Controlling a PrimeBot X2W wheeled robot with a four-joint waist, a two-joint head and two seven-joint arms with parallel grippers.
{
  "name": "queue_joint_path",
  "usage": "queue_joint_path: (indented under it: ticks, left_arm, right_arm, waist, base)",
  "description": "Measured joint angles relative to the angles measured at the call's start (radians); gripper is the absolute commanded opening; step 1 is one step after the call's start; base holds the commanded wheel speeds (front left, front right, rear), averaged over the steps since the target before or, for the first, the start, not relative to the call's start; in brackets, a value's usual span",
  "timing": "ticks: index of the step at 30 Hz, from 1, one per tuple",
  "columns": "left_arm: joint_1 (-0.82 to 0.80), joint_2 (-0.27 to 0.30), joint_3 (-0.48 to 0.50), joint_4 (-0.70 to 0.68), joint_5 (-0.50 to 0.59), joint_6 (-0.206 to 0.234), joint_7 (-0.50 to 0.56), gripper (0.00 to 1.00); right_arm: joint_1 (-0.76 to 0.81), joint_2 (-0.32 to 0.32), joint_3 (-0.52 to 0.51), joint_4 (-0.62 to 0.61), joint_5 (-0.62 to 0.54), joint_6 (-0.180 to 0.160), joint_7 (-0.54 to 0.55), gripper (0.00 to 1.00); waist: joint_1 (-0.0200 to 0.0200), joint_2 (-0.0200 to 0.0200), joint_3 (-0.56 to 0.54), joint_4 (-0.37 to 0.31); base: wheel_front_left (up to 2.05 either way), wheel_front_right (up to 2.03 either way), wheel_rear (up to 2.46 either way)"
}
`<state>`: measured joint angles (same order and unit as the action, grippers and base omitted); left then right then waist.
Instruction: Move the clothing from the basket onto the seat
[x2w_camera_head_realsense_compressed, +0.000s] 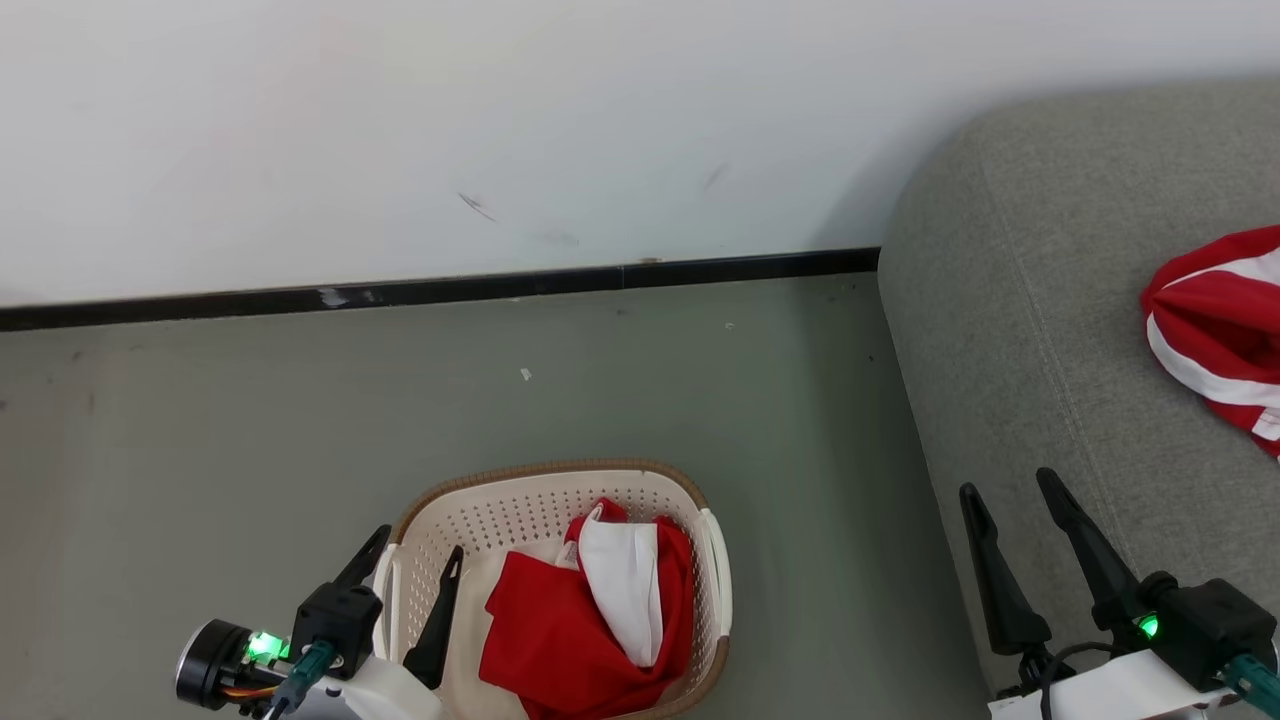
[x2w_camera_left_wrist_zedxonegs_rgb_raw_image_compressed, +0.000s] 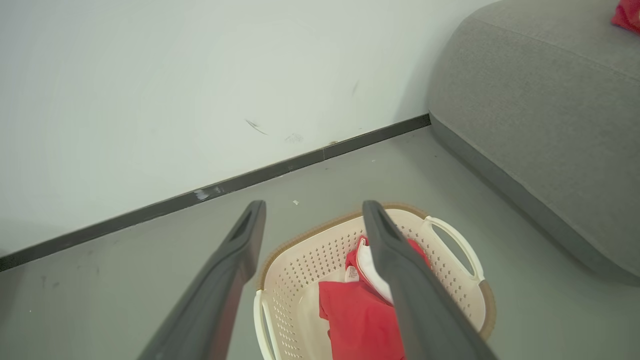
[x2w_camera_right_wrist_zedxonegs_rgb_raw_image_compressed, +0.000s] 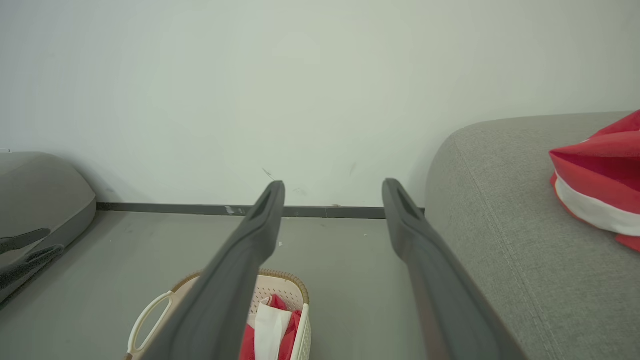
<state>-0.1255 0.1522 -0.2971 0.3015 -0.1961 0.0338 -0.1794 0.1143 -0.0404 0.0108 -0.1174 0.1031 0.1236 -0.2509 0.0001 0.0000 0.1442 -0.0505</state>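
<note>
Red and white clothing (x2w_camera_head_realsense_compressed: 560, 630) lies crumpled in the basket (x2w_camera_head_realsense_compressed: 550, 468) on the floor (x2w_camera_head_realsense_compressed: 250, 420). Another garment (x2w_camera_head_realsense_compressed: 1215, 330) rests on the grey seat (x2w_camera_head_realsense_compressed: 1030, 330). The left gripper (x2w_camera_head_realsense_compressed: 418, 545) hovers above the basket's left side, fingers apart and empty. The right gripper (x2w_camera_head_realsense_compressed: 1007, 483) hangs at the seat's edge, fingers likewise apart, holding nothing.

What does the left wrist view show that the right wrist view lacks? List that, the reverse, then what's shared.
Left wrist adds: the open left gripper up close, a small label on the red-and-white fabric clothing. Right wrist adds: the open right gripper up close, a second grey cushion. Shared: that clothing in the cream perforated plastic basket, the large grey fabric seat.
</note>
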Motion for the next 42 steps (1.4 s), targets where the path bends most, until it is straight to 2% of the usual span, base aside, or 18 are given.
queue_joint_path:
  ticks: [16,42]
  left_arm:
    - [-0.211,-0.030,-0.087,0.151,0.072,-0.055,0.034,1.00]
    - [-0.488,-0.057,-0.104,0.400,0.119,-0.064,0.046,1.00]
  right_arm:
    - [-0.091,0.000,-0.033,-0.117,-0.001,0.000,0.000,1.00]
    - [-0.310,0.000,-0.058,-0.225,0.005,0.000,-0.001,1.00]
  waist:
    - [0.0000,0.0000,0.182,-0.029]
    - [0.0000,0.0000,0.487,-0.121]
  base:
    - [0.00,0.00,0.00]
    - [0.00,0.00,0.00]
